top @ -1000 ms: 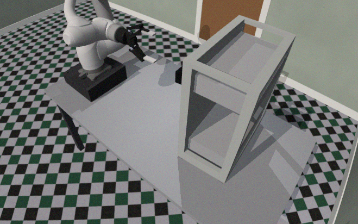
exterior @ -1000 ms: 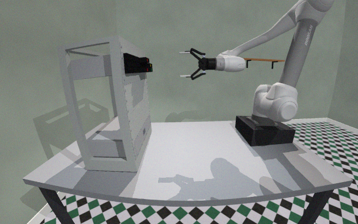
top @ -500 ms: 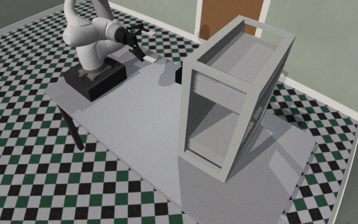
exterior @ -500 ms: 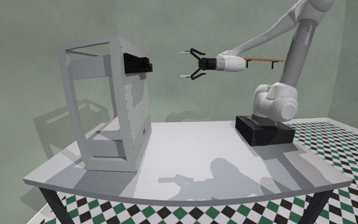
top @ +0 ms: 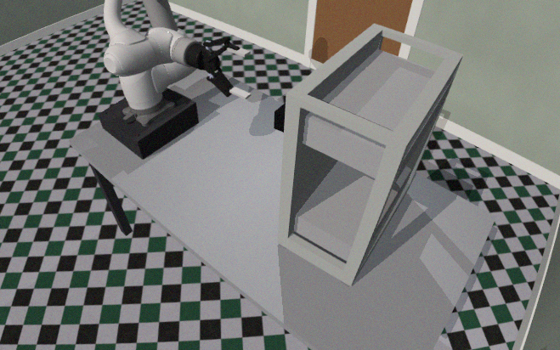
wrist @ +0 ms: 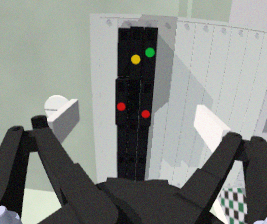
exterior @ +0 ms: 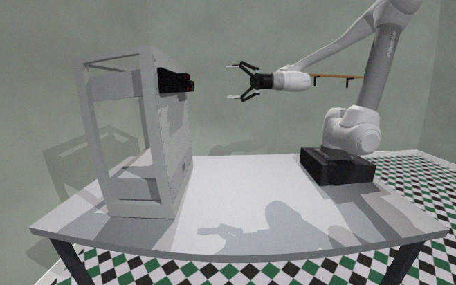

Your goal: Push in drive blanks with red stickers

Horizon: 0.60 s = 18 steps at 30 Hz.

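Gripper spread wide, nothing between the fingers, held level in the air and well apart from the rack. Aimed at the rack's front face, toward its top. Rack upright on the table, near the end far from the arm's base. Black blanks stacked at the top of the rack's front, sticking out toward the gripper. In the wrist view: blanks seen as a dark column straight ahead, two red stickers side by side partway down, a yellow dot and a green dot above them. In the top view: gripper beside the table's far edge, blanks mostly hidden behind the rack.
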{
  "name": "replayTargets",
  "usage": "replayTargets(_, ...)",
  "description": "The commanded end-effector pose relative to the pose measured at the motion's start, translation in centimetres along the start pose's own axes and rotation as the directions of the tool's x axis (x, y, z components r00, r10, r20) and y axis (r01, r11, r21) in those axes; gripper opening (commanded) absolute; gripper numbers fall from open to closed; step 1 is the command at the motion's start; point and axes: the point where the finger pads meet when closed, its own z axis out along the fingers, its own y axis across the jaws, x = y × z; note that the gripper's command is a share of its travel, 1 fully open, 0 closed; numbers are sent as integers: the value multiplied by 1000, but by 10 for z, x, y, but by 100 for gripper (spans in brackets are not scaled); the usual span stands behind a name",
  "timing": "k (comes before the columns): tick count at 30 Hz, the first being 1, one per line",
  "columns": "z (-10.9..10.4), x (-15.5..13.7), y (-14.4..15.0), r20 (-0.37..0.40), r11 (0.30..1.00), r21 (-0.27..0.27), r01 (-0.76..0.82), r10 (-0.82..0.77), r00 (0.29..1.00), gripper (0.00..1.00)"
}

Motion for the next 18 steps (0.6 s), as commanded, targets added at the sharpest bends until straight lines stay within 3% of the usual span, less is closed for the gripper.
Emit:
replayTargets(1,3,-2,0,-1,1000,0,0,0,1000,100)
replayTargets(16,71,-48,0,-1,1000,0,0,0,1000,100)
replayTargets(18,71,-48,0,-1,1000,0,0,0,1000,100)
